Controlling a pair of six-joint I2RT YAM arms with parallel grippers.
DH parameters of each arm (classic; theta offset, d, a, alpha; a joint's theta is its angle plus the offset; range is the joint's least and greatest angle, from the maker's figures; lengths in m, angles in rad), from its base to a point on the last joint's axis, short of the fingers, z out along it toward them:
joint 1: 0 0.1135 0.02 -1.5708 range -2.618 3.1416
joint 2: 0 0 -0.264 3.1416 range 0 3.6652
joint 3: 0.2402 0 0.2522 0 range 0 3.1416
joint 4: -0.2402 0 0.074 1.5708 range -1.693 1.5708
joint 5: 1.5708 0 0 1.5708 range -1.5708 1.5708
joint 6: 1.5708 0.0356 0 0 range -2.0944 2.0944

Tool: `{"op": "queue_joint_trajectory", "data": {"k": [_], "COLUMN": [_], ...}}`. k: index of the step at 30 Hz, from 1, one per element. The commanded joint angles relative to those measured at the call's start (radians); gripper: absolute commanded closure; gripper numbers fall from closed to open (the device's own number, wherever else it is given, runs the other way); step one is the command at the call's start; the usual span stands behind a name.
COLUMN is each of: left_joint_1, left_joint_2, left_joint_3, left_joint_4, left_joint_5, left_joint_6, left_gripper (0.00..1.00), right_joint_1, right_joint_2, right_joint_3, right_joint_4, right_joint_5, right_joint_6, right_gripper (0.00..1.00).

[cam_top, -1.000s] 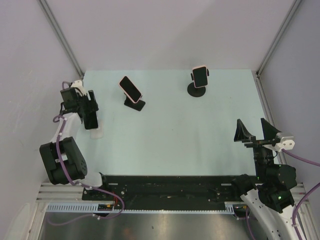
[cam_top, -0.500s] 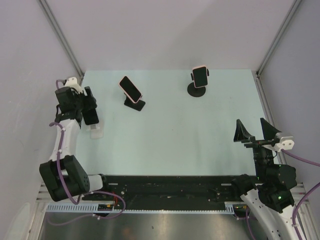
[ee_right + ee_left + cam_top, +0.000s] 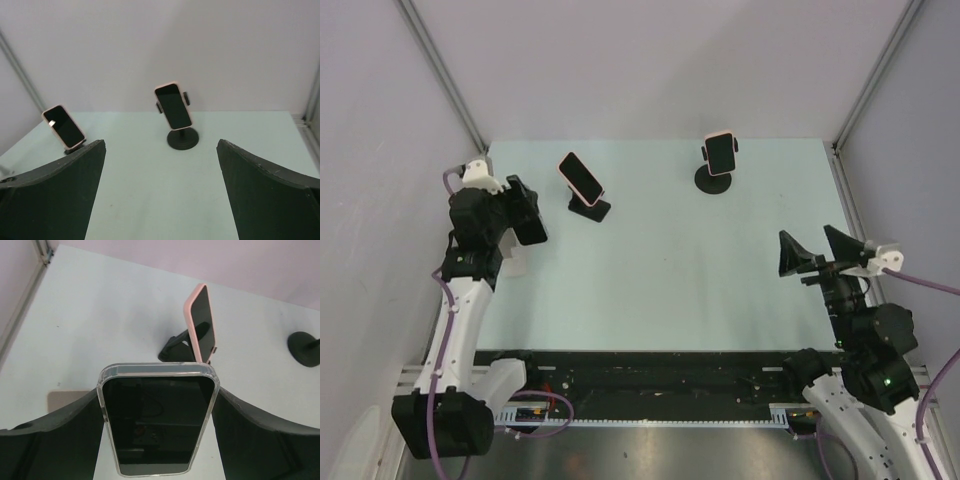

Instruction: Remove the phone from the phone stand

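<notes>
Your left gripper is clamped on a phone. This phone has a clear case and a dark screen. One finger is tight on its left side and the other is tight on its right side. The phone is held up over the far left part of the table. Its bottom end is inside the wrist view, so you can see it there. A small clear thing sits on the table just beside the left arm, on the near side of the gripper. The arm hides part of it, so you cannot tell if it is a stand. A little way to the right of your left gripper, and a bit farther back, a pink phone leans on a black stand. It is tilted back with its screen facing up. Farther right, near the back edge of the table, a second phone stands upright on a round stand. Small black clips hold it on both sides. Your right gripper is over the near right part of the table, well apart from both stands. Its two fingers are spread wide apart and hold nothing. It points toward the far wall, and the round stand shows between its fingers in the wrist view.
</notes>
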Motion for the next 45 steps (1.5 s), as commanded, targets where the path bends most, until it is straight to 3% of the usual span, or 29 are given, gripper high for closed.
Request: {"op": "queue_joint_trajectory", "data": {"k": [1,10,16,19,20,23,32,37,45], "left_joint_1": [-0.036,-0.135,-0.220,-0.240,-0.241,-0.245,-0.243,-0.245,-0.245], "left_joint_2": [-0.064,-0.069,-0.018,0.008,0.019,0.036,0.020,0.025,0.031], "left_joint_3": [-0.028,-0.101,-0.135,-0.152,-0.156,-0.164,-0.190,-0.192,-0.192], "left_joint_4": [0.056,0.053,0.055,0.055,0.056,0.055,0.055,0.056,0.055], "left_joint_5": [0.044,0.232,0.262,0.284,0.288,0.311,0.318,0.331,0.339], "left_joint_6": [-0.188,-0.317,-0.381,-0.417,-0.420,-0.431,-0.440,-0.445,-0.434], "left_gripper": [1.00,1.00,1.00,1.00,1.00,1.00,1.00,1.00,1.00], "right_joint_1": [0.003,0.006,0.043,0.135,0.231,0.362,0.483,0.534,0.557], "right_joint_2": [0.128,0.383,0.665,0.808,0.832,0.940,1.290,1.388,1.509], "right_joint_3": [0.040,-0.005,-0.049,-0.053,-0.053,-0.053,-0.023,0.044,0.174], "right_joint_4": [-0.055,0.140,0.364,0.464,0.516,0.661,1.079,1.085,1.016], "right_joint_5": [-0.198,-0.594,-0.741,-0.665,-0.618,-0.479,-0.433,-0.430,-0.435], "right_joint_6": [0.082,0.175,0.352,0.383,0.375,0.373,0.519,0.502,0.493], "right_gripper": [0.00,0.00,0.00,0.00,0.00,0.00,0.00,0.03,0.20]}}
